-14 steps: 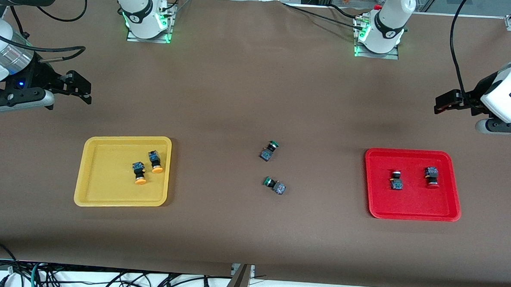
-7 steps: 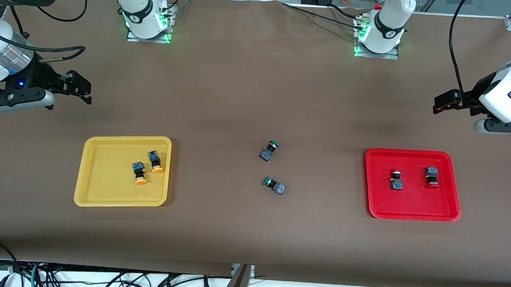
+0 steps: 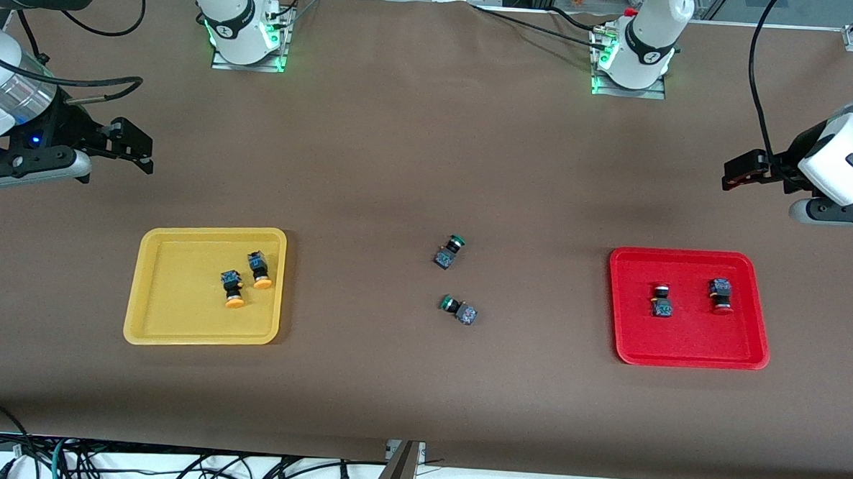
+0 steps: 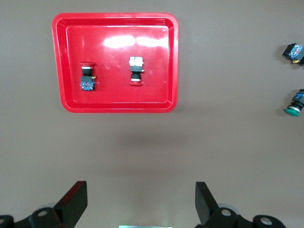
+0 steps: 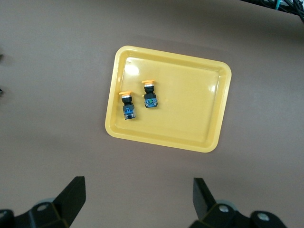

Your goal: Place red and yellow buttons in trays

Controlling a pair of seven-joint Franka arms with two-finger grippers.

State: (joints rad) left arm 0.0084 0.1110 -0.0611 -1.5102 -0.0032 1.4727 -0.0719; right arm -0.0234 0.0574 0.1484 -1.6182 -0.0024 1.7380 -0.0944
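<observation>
Hanging wide open and empty, the left gripper [image 3: 737,171] sits up in the air at the left arm's end of the table, over bare brown cloth farther from the front camera than the red tray [image 3: 686,355]; over the last second it has hardly moved, and nothing else has moved. The right gripper [image 3: 134,147] is equally spread and empty, parked over bare cloth at the right arm's end of the table, unmoved from a second ago — that arm waits. Both wrist views look straight down with the fingers [image 4: 76,202] apart and nothing between them. In the red tray lie the two red-capped buttons, one [image 3: 661,301] toward the table's middle and the other [image 3: 720,294] beside it, apart from each other and on their sides. In the yellow tray [image 3: 177,333] lie the two yellow-capped buttons [image 3: 231,288] [image 3: 259,269], just beside one another near the tray's edge toward the table's middle. On the tablecloth [image 3: 401,159] between the trays remain two green-capped buttons [image 3: 449,252] [image 3: 459,310], which the task does not ask for. By my reading the sorting is done — all four wanted buttons are in trays of matching colour, and the near stillness of the left arm looks like waiting, not a fresh reach.
</observation>
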